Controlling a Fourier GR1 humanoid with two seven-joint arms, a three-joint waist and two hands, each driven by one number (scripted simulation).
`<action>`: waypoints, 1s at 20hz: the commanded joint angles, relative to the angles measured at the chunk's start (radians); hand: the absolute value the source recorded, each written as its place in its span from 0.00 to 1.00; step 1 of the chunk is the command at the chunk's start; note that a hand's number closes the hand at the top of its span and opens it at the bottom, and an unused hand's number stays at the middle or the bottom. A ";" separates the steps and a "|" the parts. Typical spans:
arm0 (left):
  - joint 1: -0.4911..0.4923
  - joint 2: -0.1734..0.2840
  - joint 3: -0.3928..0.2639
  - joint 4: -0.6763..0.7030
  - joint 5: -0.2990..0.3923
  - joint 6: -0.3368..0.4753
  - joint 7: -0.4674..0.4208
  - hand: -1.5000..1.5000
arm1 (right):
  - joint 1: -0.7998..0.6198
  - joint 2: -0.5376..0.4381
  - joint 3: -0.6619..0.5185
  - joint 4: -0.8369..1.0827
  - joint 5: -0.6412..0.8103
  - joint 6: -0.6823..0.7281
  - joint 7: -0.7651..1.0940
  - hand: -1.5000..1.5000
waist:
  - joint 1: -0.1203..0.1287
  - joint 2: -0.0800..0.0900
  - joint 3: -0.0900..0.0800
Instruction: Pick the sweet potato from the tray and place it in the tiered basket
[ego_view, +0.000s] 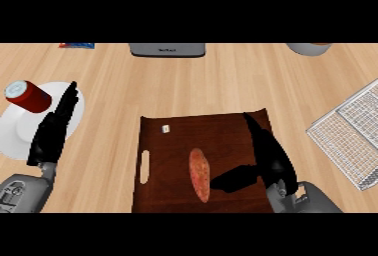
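Right hand (267, 159) sits open just beside the sweet potato (199, 175) on the dark tray (177, 137), thumb reaching toward it. Still the grasp step; next, fingers need closing round it. Left hand (52, 131) rests open.

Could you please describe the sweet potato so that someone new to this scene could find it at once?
Look for the dark brown tray in the middle of the wooden counter. The sweet potato lies on it, just left of the right hand. It is the long reddish-orange oval, unlike the pale handle slot at the tray's left.
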 joint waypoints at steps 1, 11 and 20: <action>-0.003 -0.046 -0.026 0.004 -0.032 0.032 0.001 0.50 | -0.061 0.063 0.005 0.067 -0.013 0.072 0.251 0.00 | -0.009 0.000 0.001; 0.088 -0.040 -0.014 -0.071 -0.039 0.022 -0.002 0.50 | -0.035 0.128 0.022 0.129 0.033 0.110 0.252 0.00 | -0.011 -0.006 0.002; 0.040 0.021 0.060 -0.036 -0.008 -0.049 0.013 0.50 | -0.054 0.244 0.067 0.240 0.200 0.158 0.252 0.00 | -0.017 -0.005 0.001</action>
